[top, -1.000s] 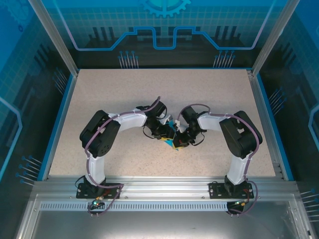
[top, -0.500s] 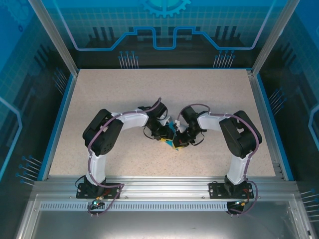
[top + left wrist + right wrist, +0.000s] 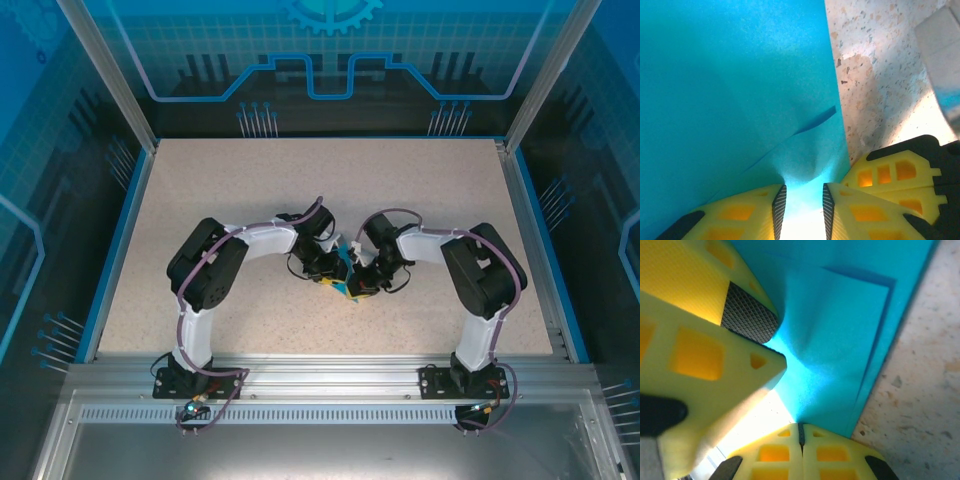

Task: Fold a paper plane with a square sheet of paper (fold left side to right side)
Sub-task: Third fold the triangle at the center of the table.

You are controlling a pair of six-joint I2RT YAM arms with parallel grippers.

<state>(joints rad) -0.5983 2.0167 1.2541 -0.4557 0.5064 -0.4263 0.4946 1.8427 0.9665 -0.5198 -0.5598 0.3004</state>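
The right claw (image 3: 800, 429) is clamped on the edge of the folded cyan paper sheet (image 3: 840, 340). The left claw (image 3: 803, 192) has its jaws apart, apparently straddling a pucker. Overhead, at frame centre, both claws largely hide the sheet on the tabletop (image 3: 300, 190).

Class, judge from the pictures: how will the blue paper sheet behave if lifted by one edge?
Probably floppy: the sheet puckers beside the left gripper. Likely light and easily creased: thin overlapping folds already show.
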